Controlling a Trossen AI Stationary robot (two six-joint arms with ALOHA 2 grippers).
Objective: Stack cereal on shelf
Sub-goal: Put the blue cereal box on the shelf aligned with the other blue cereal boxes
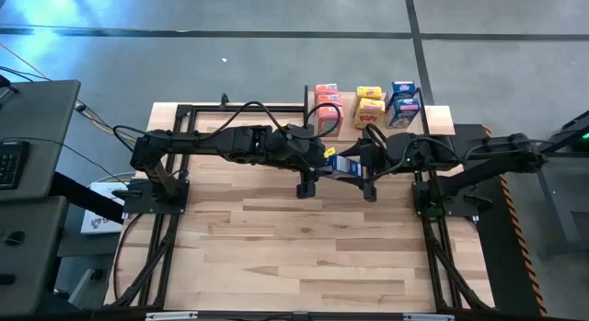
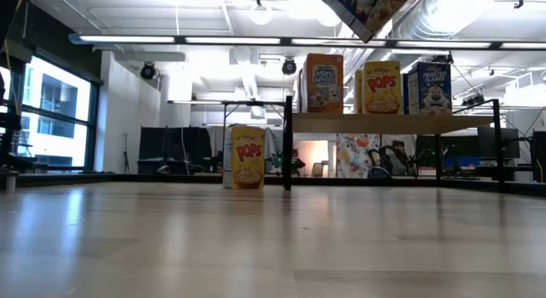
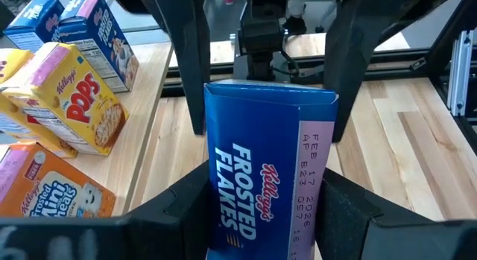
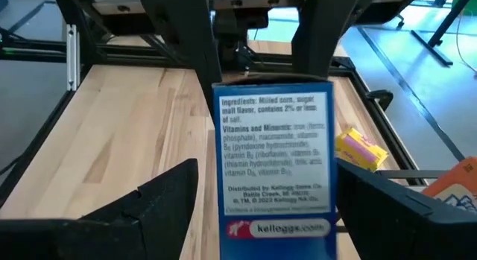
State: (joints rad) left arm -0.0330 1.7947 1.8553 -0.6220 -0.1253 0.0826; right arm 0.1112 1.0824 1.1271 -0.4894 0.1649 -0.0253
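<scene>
My left gripper [image 1: 324, 161] is shut on a blue Frosted Flakes box [image 1: 343, 165], held high over the table's middle. The box also shows at the top of the low view [image 2: 368, 8]. My right gripper [image 1: 361, 163] faces it from the right and is open. Its fingers [image 4: 160, 200] stand on either side of the box's other end [image 4: 274, 141]. The light-wood shelf [image 1: 433, 120] at the far right carries orange [image 1: 327, 100], yellow [image 1: 370, 104] and blue [image 1: 403, 100] boxes. One yellow Pops box [image 2: 247, 157] stands upright on the table beside the shelf. My left gripper pinches the blue box between its two fingers [image 3: 179, 208], one on each of two opposite faces, at the box's left end [image 3: 246, 215]. The fingers slant down from the table's left. The box is lifted clear of the table, its length pointing toward my right gripper.
The shelf stands on thin black posts [image 2: 287, 140], with its board [image 2: 392, 123] above table height. Black arm frames [image 1: 156, 188] flank the table's left and right. The near half of the tabletop [image 1: 294, 257] is bare wood.
</scene>
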